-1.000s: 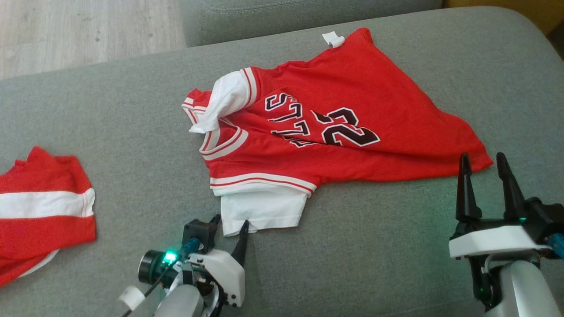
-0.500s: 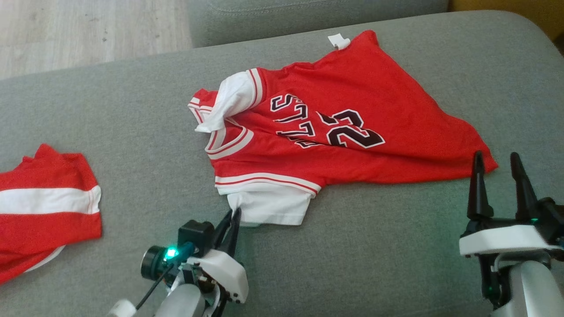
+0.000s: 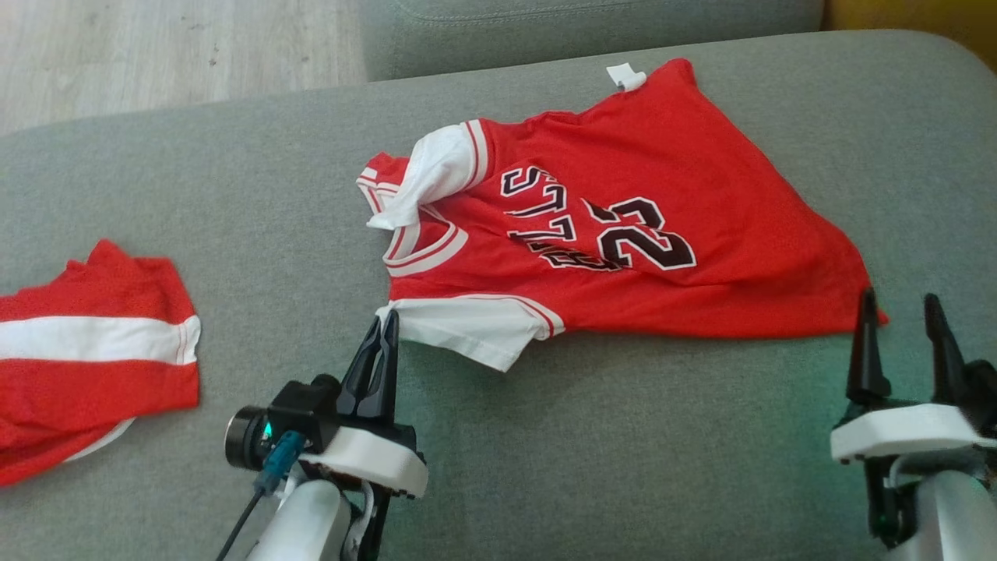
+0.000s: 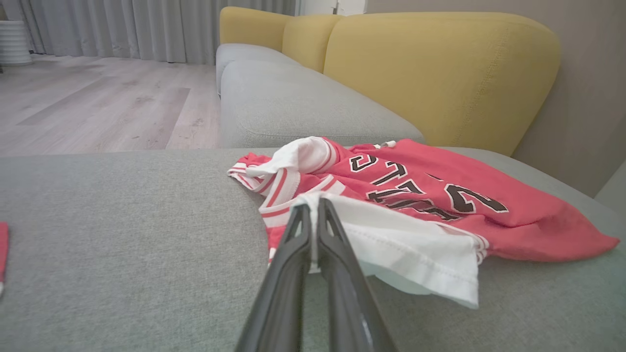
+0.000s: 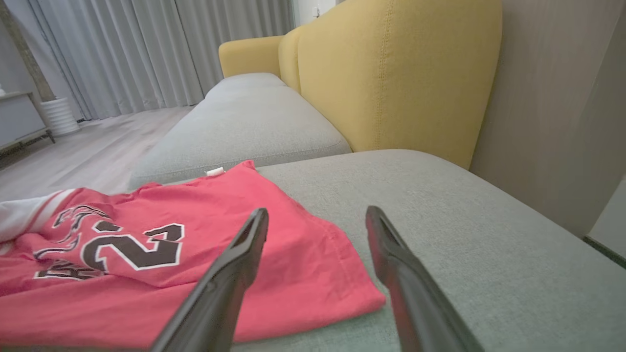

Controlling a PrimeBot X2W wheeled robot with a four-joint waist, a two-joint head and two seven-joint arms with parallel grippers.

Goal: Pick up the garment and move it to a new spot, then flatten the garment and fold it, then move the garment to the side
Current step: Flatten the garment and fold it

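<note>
Jersey cloth, red with white trim, dark lettering and a 23, lies spread but creased on the grey sofa. The left gripper has its fingers pressed together on the corner of the white sleeve, pinching it. The collar sits just beyond those fingertips. The right gripper holds its fingers spread and grips nothing, and the jersey's hem corner lies between them. Whether they touch the cloth cannot be told.

The head view shows a second red-and-white garment well to the left of the left fingers, and a small white tag at the jersey's far edge. The left wrist view shows the sleeve raised off the cushion at the pinch, hanging loose to the right of the fingers. Both wrist views show a yellow backrest beyond the fingers.

Half a second ago the sleeve lay flat, reaching toward the robot from the red-striped armhole. Now its pinched corner is drawn up against that stripe. The right fingers keep their place beside the hem. The camera has shifted a little.
</note>
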